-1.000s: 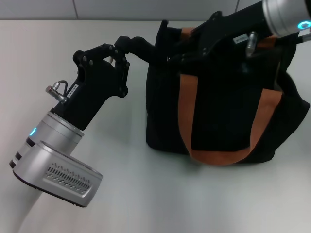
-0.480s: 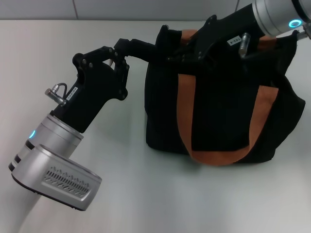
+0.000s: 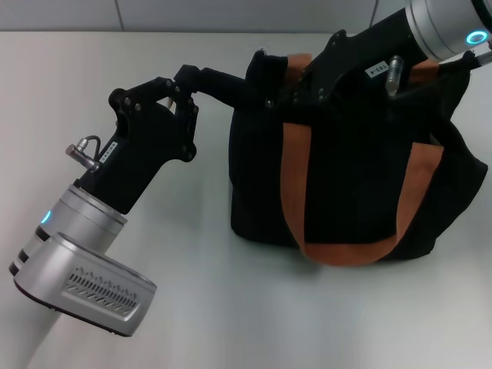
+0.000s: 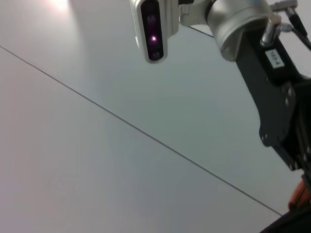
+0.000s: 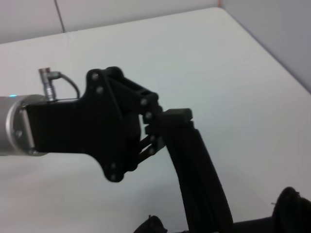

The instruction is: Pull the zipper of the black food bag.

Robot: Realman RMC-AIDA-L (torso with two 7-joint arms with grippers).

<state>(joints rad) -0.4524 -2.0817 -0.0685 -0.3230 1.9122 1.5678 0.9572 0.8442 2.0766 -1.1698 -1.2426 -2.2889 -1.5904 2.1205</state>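
On the pale bench [image 3: 200, 307], right of centre in the head view, sits the black food bag [image 3: 354, 184], a boxy soft tote with orange-brown strap handles [image 3: 296, 192] looping down its front face. It stands upright, and I can't see inside it from any camera, so no idea what's in there.

Writing-wise there's not much. The right arm has a small white label [image 3: 377, 68] on its black housing, and the left wrist view shows the same kind of sticker [image 4: 274, 57], but the characters are too small for me to read either way.

The left claw [image 3: 257, 83] reaches in from the left, its short black fingers [image 3: 223, 79] pressed together on a black fabric tab that stretches out from the bag's top left corner. It looks clamped on the end of that fabric tab, though the zipper's silver tab itself isn't visible, black on black and all. The right wrist view shows those fingers [image 5: 197, 170] pinching the fabric tab, which runs down to the bag.

The right claw [image 3: 288, 91] comes in from the upper right and lies across the bag's top edge near the upper strap. Can't tell whether it's open or closed, since everything there blends into the fabric.
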